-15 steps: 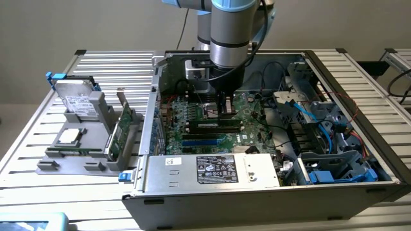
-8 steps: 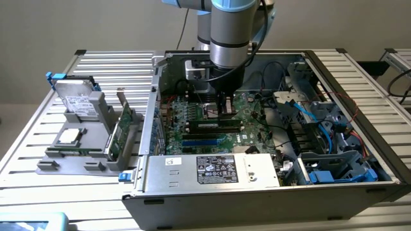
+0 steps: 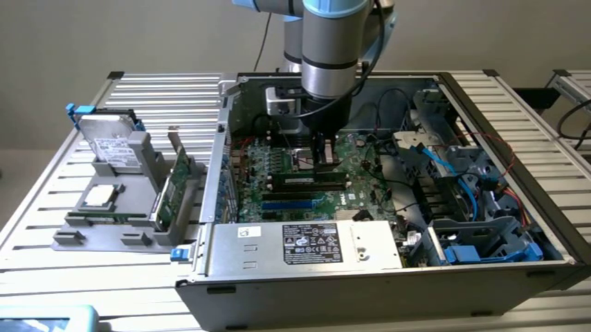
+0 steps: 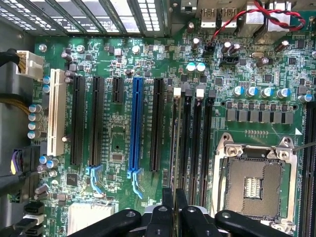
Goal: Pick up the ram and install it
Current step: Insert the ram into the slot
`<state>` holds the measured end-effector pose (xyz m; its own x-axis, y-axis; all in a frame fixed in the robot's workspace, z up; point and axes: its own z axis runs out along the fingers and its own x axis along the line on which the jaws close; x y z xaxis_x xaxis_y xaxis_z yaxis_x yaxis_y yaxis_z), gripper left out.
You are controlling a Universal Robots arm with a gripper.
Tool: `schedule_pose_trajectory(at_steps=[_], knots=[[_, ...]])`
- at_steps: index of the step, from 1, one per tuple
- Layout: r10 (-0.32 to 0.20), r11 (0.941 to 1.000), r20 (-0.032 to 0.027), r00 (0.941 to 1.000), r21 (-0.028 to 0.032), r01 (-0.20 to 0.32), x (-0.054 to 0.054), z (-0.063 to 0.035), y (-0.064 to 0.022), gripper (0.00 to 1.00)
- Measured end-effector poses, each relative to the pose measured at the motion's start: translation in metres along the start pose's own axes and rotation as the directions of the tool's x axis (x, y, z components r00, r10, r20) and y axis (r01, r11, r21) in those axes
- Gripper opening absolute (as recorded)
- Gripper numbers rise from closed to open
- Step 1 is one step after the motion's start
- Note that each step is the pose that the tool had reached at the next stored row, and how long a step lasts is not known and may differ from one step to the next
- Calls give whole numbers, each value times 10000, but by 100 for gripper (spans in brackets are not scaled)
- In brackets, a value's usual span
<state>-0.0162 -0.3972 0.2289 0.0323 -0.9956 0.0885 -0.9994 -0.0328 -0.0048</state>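
The ram (image 3: pixel 309 181), a narrow green stick with dark chips, stands on edge among the black memory slots (image 4: pixel 196 143) of the motherboard (image 3: pixel 277 166) inside the open computer case. In the wrist view the ram (image 4: pixel 174 143) shows edge-on as a thin line along the slot nearest the expansion slots, with a white clip (image 4: pixel 177 91) at its far end. My gripper (image 3: pixel 322 164) reaches straight down into the case. Its black fingers (image 4: pixel 165 200) are closed narrowly on the ram's upper edge, the gripper (image 4: pixel 174 197) shut on it.
The CPU socket (image 4: pixel 254 185) lies beside the memory slots, with a blue expansion slot (image 4: pixel 136 128) and a white one (image 4: pixel 55 113) on the other side. The power supply (image 3: pixel 305 242) sits at the case front and blue cables (image 3: pixel 434 162) at the exterior view's right. A grey holder (image 3: pixel 138 207) with a green card (image 3: pixel 174 187) and a hard drive (image 3: pixel 111 149) stands outside the case.
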Motion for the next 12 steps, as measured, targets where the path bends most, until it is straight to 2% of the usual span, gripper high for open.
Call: schedule_pose_trajectory(at_steps=[12], knots=[[6, 10000, -3, 10000, 46, -6, -1, 12, 10, 14]])
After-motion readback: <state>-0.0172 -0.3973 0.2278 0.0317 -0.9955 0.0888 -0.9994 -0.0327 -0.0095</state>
